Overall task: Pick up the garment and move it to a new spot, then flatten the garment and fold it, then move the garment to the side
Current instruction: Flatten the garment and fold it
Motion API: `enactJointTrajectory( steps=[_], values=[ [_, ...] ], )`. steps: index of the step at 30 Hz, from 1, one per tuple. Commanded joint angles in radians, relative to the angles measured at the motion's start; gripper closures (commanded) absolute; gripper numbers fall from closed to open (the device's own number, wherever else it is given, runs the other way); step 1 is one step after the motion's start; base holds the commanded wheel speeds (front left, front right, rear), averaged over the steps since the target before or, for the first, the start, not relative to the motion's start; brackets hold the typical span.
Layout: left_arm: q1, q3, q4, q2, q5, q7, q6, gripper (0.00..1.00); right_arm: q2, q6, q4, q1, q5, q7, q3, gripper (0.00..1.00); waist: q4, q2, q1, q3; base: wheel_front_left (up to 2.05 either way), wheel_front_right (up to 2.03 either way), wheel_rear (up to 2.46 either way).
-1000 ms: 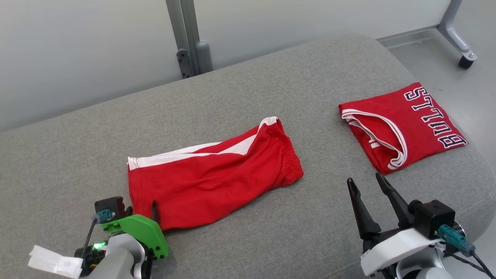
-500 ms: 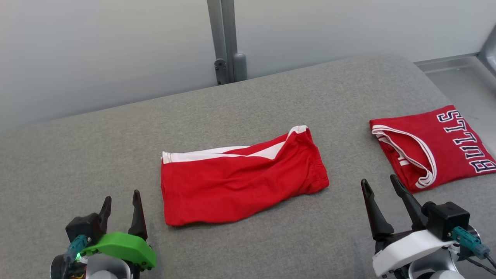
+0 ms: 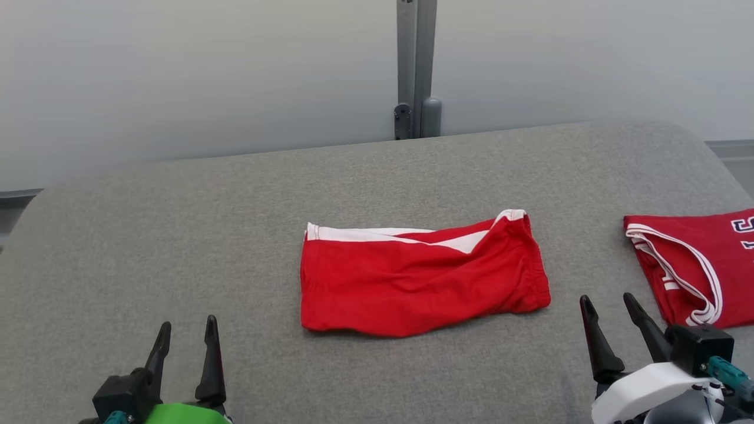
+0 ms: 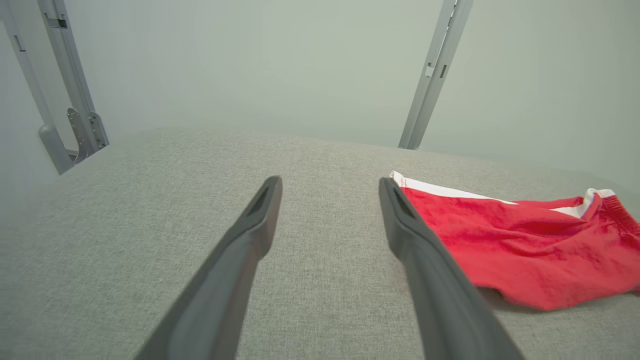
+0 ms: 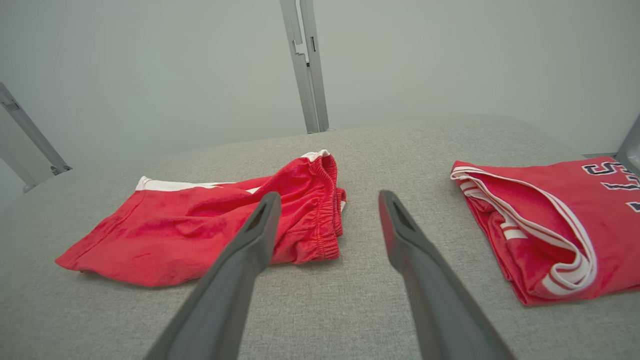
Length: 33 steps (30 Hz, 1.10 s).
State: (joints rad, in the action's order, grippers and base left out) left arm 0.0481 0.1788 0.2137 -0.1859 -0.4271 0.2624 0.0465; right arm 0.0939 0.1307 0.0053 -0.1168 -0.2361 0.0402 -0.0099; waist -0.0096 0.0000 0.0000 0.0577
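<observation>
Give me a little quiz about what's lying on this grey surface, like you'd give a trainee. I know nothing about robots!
1. True or false: the left gripper is clamped on the red shorts.
2. What lies on the grey surface to the robot's right of the shorts? A) a folded red jersey B) a white towel C) a blue sock
3. Is the right gripper open or shut?

Key: 1. False: it is open and apart from the shorts. 2. A. 3. Open.
</observation>
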Motion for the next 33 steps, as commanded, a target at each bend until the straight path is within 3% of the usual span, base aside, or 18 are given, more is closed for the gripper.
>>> enactJointTrajectory(
  steps=[1, 9, 12, 19, 26, 33],
  values=[
    [0.027, -0.008, -0.007, 0.003, 0.014, 0.002, -0.01, 0.0, 0.003, 0.0, 0.008, -0.011, -0.004, 0.004, -0.005, 0.0, 0.034, 0.0, 0.0, 0.015, 0.0, 0.0, 0.0],
    [0.059, -0.041, -0.027, 0.033, 0.064, 0.002, -0.04, 0.0, 0.001, 0.0, 0.065, 0.037, -0.048, -0.096, -0.031, 0.0, 0.057, 0.0, 0.0, 0.012, 0.0, 0.0, 0.0],
    [0.059, -0.047, -0.025, 0.044, 0.078, 0.002, -0.049, 0.0, 0.02, 0.0, 0.087, 0.086, -0.077, -0.218, -0.016, 0.0, 0.061, 0.0, 0.0, 0.007, 0.0, 0.0, 0.0],
    [0.032, -0.051, -0.022, 0.071, 0.095, 0.002, -0.069, 0.0, 0.048, 0.0, 0.125, 0.27, -0.058, -0.638, -0.037, 0.0, 0.076, 0.0, 0.0, -0.023, 0.0, 0.0, 0.0],
    [-0.006, -0.048, -0.03, 0.098, 0.104, 0.002, -0.089, 0.0, -0.006, 0.0, 0.25, 0.476, 0.03, -0.937, -0.234, 0.0, 0.128, 0.0, 0.0, -0.082, 0.0, 0.0, 0.0],
    [-0.044, -0.05, -0.024, 0.117, 0.119, 0.002, -0.108, 0.0, -0.034, 0.0, 0.341, 0.623, 0.167, -1.074, -0.388, 0.0, 0.182, 0.0, 0.0, -0.158, 0.0, 0.0, 0.0]
  ],
)
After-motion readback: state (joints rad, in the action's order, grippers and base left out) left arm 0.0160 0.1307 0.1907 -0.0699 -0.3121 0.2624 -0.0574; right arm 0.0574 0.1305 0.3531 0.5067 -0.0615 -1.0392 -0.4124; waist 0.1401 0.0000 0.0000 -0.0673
